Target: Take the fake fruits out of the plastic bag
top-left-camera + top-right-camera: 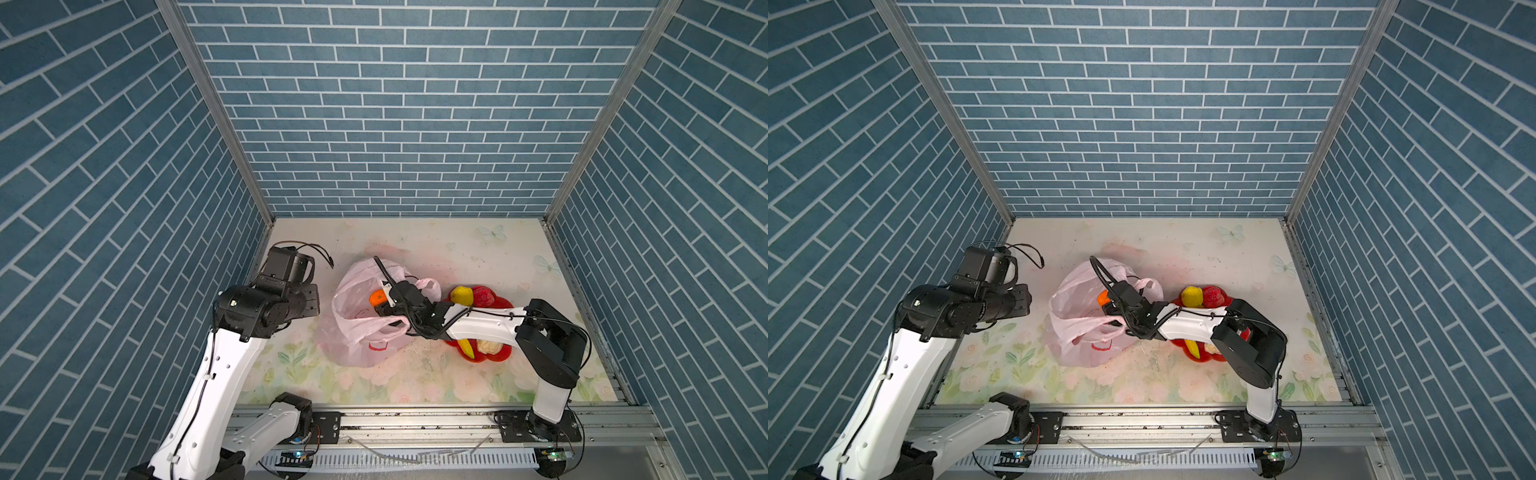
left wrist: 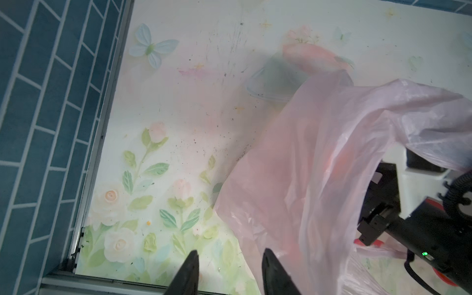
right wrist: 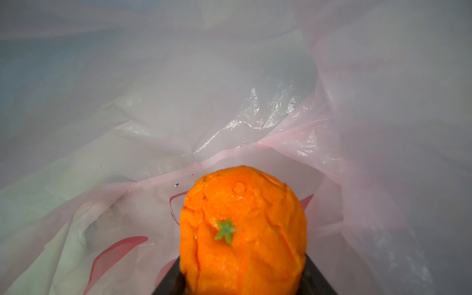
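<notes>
The pink plastic bag (image 1: pixel 353 332) (image 1: pixel 1073 338) lies open in the middle of the mat. My right gripper (image 1: pixel 381 306) (image 3: pixel 242 278) reaches into its mouth and is shut on the orange (image 1: pixel 377 297) (image 1: pixel 1101 297) (image 3: pixel 242 229), which has a green stem mark. A bag handle (image 1: pixel 386 322) drapes over that arm. My left gripper (image 1: pixel 316 303) (image 2: pixel 231 258) hovers just left of the bag (image 2: pixel 306 178), open, with nothing between its fingers. A lemon (image 1: pixel 462 295), a red berry (image 1: pixel 483 296), a banana (image 1: pixel 466 347) and a cream ball (image 1: pixel 488 346) lie outside the bag.
The lemon, berry, banana and cream ball rest on a red flower-shaped plate (image 1: pixel 505 302) right of the bag, partly under my right arm. Blue brick walls (image 1: pixel 124 208) close three sides. A metal rail (image 1: pixel 415 419) runs along the front edge.
</notes>
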You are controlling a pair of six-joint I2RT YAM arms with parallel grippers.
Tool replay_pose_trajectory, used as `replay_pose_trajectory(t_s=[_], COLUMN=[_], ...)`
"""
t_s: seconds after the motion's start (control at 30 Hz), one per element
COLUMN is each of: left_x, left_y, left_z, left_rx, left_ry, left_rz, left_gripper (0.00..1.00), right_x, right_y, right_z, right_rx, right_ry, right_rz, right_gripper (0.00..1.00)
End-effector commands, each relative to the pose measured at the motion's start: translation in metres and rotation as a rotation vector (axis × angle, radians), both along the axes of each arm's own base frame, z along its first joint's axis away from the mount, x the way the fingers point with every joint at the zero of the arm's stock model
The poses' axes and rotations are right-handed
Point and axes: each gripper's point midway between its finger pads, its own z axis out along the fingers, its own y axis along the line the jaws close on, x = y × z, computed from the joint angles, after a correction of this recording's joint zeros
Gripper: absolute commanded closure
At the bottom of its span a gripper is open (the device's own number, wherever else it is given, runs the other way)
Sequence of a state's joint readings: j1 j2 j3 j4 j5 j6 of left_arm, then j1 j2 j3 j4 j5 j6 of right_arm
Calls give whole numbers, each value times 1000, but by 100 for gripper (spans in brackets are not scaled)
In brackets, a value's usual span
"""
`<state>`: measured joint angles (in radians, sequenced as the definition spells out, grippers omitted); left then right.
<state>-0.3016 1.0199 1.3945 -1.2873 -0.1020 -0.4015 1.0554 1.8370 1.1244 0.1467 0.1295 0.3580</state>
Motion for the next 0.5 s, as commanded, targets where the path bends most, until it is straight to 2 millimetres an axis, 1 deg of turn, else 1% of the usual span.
replay_pose_trajectory(t_s=[0.0,0.03,0.13,0.2,0.23,0.27,0.33,0.4,0.47], left_x=[1,1,4,7,8,8,8,7,7], left_y=[-24,-31,-66,-91,-102,-111,-129,-155,-175], left_z=[25,34,64,77,80,80,74,65,56], left_rx=[-150,-197,-401,-558,-615,-658,-674,-682,-697], left_ry=[-46,-68,-127,-136,-137,-129,-117,-112,-121], left_rz=[-54,-71,-158,-213,-237,-254,-280,-329,-361], left_gripper=[50,49,46,46,46,46,45,45,45], right_x=[-2,-2,-1,0,1,2,3,4,4], right_y=[-1,-1,-2,-2,-2,-2,0,3,5], right_z=[18,20,21,20,20,19,19,18,18], right_rx=[0,-1,-13,-20,-23,-24,-15,-6,5], right_ry=[-32,-35,-41,-44,-43,-40,-34,-25,-17], right_rz=[26,27,22,12,6,-1,-11,-14,-16], right_gripper=[100,100,100,100,100,100,100,100,100])
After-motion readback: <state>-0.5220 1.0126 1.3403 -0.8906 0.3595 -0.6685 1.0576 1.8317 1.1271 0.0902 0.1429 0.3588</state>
